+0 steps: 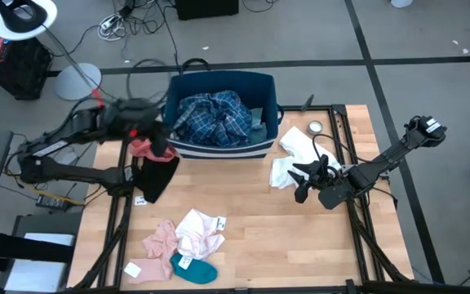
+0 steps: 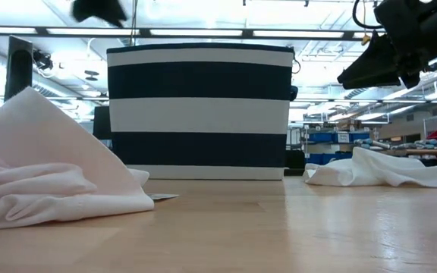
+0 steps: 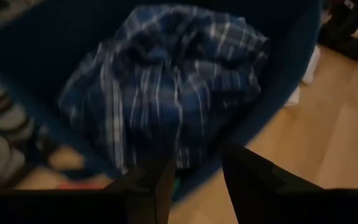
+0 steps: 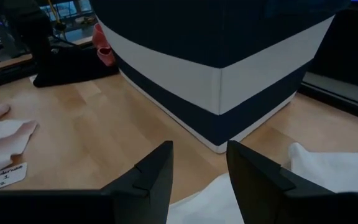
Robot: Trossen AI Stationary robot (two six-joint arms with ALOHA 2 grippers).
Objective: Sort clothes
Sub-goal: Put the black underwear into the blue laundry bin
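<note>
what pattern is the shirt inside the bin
Blue plaid with white lines: the plaid shirt shows best in the high view.

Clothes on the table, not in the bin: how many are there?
6: a white piece by the right gripper; black and coral-red pieces at the left; pink, white and teal pieces at the front. More may be hidden.

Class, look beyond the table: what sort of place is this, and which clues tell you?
Probably a robotics lab or workshop: loose cables on the grey floor, long ceiling strip lights, and stocked shelving behind the striped bin.
</note>
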